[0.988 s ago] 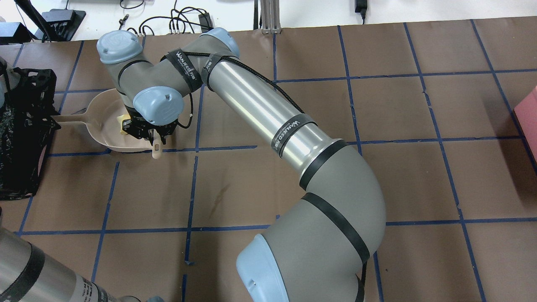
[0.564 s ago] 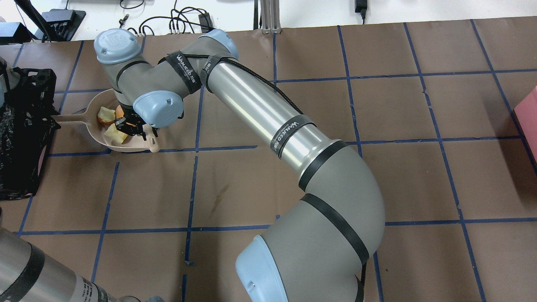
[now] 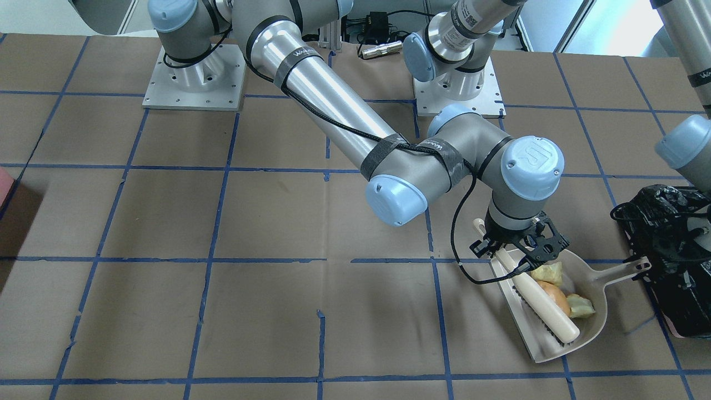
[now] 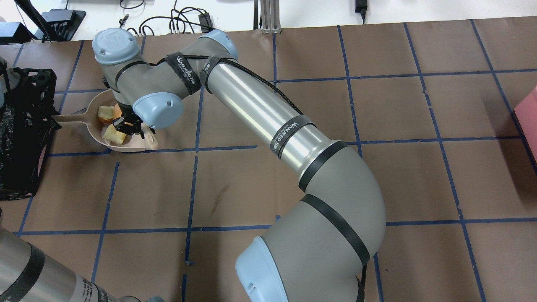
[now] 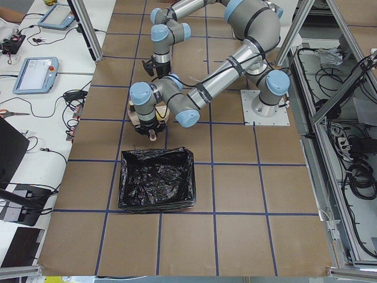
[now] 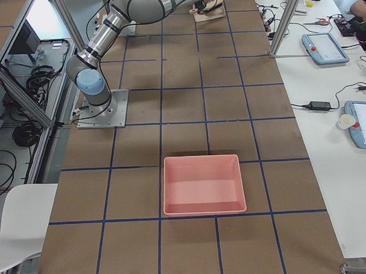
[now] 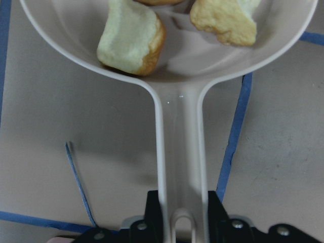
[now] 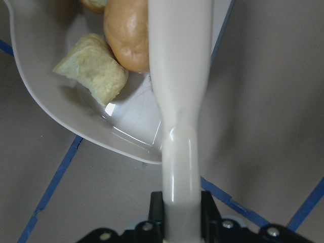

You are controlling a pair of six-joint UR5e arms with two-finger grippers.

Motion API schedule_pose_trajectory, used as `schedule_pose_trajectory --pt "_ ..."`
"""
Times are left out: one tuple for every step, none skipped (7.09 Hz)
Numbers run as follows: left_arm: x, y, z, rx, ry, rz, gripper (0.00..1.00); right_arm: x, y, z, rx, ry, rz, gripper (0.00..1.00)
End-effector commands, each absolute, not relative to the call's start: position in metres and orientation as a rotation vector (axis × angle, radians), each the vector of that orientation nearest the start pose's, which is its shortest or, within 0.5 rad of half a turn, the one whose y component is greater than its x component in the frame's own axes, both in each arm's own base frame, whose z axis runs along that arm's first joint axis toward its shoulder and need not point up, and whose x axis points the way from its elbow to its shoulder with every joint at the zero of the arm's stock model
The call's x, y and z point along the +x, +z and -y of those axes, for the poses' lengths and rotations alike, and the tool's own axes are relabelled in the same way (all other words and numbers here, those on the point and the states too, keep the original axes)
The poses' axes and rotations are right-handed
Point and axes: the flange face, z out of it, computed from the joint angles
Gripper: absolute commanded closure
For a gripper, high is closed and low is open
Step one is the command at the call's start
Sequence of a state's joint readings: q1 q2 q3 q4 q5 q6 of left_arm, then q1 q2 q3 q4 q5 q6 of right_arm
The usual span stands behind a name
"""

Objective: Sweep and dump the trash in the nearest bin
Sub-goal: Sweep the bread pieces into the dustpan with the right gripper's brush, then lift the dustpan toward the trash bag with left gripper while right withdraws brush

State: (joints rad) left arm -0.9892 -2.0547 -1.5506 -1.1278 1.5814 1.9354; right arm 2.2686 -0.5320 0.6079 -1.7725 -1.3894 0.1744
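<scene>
I see trash (image 3: 552,297) lying in dustpan (image 3: 622,272) on counter (image 3: 278,322), near bin (image 3: 683,311). Smooth brown-orange lump (image 8: 126,38) touches brush (image 3: 555,322). Two pale yellow-green chunks (image 7: 129,38), orange-skinned. Left gripper (image 7: 182,207) jaws clamp dustpan handle; right gripper (image 8: 181,202) jaws clamp brush handle.

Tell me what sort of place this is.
Most likely a robotics lab or test cell: two arms bolted to metal base plates on a paper-covered table gridded with blue tape, and teach pendants on the side benches.
</scene>
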Motion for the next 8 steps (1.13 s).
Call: schedule_pose_trajectory --pt "0.241 0.262 0.610 1.971 -0.002 -2.490 0.99 0.664 0.257 0.565 -0.731 -0.015 -2.877 0.95" --pt "0.241 0.261 0.610 1.972 -0.004 -2.492 0.99 0.657 0.258 0.563 -0.720 -0.004 -2.901 0.94" --pt "0.241 0.262 0.610 1.971 -0.005 -2.491 0.99 0.648 0.264 0.562 -0.704 0.033 -2.931 0.94" --pt "0.241 0.262 0.610 1.972 -0.006 -2.492 0.99 0.638 0.267 0.567 -0.689 0.067 -2.958 0.94" --pt "0.241 0.262 0.610 1.974 -0.006 -2.491 0.99 0.622 0.277 0.575 -0.660 0.102 -2.977 0.94" --pt "0.239 0.264 0.610 1.980 -0.046 -2.495 0.99 0.596 0.290 0.586 -0.603 0.168 -3.012 0.94" --pt "0.237 0.272 0.609 1.978 -0.105 -2.497 0.99 0.565 0.307 0.600 -0.513 0.203 -3.079 0.94" --pt "0.239 0.281 0.607 1.952 -0.118 -2.502 0.99 0.536 0.318 0.610 -0.388 0.240 -3.111 0.95"
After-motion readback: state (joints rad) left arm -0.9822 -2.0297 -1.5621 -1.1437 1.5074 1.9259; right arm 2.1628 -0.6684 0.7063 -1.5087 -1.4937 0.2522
